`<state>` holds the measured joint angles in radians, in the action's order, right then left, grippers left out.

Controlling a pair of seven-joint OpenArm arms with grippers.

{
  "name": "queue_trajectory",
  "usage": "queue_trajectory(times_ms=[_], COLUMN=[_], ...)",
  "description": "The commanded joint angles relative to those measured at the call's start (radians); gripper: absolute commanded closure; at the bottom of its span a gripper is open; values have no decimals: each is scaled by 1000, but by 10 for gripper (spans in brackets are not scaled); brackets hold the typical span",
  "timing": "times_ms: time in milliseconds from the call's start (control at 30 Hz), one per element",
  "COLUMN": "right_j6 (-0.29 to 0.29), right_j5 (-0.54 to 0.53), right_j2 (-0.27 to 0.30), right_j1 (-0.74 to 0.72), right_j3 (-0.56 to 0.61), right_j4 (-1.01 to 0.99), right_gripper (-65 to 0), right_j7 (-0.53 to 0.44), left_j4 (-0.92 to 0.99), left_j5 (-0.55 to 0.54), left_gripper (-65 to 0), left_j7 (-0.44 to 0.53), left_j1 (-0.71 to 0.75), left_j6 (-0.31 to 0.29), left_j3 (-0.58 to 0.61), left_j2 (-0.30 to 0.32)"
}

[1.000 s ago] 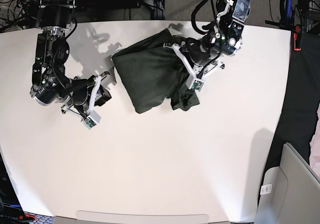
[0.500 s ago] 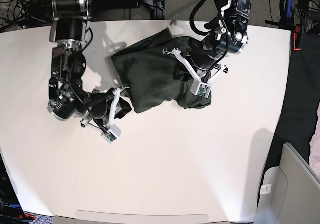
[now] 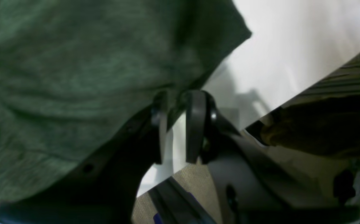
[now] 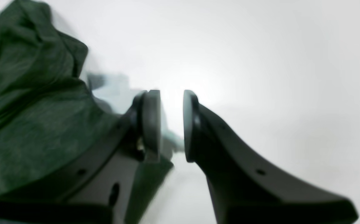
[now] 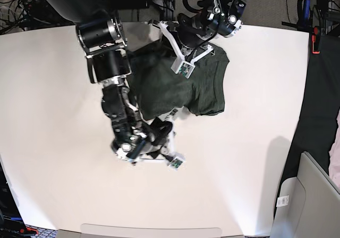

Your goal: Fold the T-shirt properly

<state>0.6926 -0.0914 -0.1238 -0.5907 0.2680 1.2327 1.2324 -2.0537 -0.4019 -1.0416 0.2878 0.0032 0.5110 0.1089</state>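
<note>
The dark olive-green T-shirt (image 5: 186, 86) lies partly folded at the far middle of the white table (image 5: 255, 163), with a flap spread to the right. My left gripper (image 3: 178, 96) sits at the shirt's (image 3: 74, 77) far edge, fingers (image 3: 195, 124) a narrow gap apart. Table shows through the gap and no cloth is seen clamped. My right gripper (image 4: 171, 93) hovers over bare table by the near corner of the shirt (image 4: 33, 118). It is slightly open and holds nothing. In the base view its arm reaches across the shirt's left side.
The table's right edge (image 5: 307, 89) drops to a dark floor. A grey container (image 5: 303, 195) stands at the lower right, with pale pink cloth (image 5: 336, 158) at the frame edge. Cables and stands crowd the back edge.
The right arm swung from the table's left side to the shirt's near corner. The left arm moved up and left to the far edge, and the bunched right part now lies spread flat.
</note>
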Motion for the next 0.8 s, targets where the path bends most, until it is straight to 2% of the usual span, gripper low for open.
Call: queue_trajectory(times_ms=[0, 200, 267, 433, 600, 767], right_j6=[6, 6, 6, 6, 6, 6], right_j5=[-3, -1, -1, -3, -101, -216], right_j2=[-12, -9, -1, 40, 161, 253], right_j1=[-28, 18, 42, 84, 139, 183], right_j3=[6, 63, 64, 63, 63, 60], right_j4=[-1, -83, -78, -63, 100, 230], right_gripper=[-107, -107, -107, -106, -106, -106], right_j7=[-23, -21, -16, 66, 111, 164], left_j4=[-15, 28, 43, 127, 230, 299], left_j5=[-4, -4, -4, -4, -4, -4], left_gripper=[-88, -88, -88, -89, -88, -88], left_j7=[14, 13, 13, 24, 68, 125], left_j1=[-2, -6, -8, -34, -83, -127], left_j6=[-4, -4, -4, -4, -4, -4], left_j3=[13, 27, 25, 27, 25, 25], left_j2=[-4, -2, 19, 61, 119, 177])
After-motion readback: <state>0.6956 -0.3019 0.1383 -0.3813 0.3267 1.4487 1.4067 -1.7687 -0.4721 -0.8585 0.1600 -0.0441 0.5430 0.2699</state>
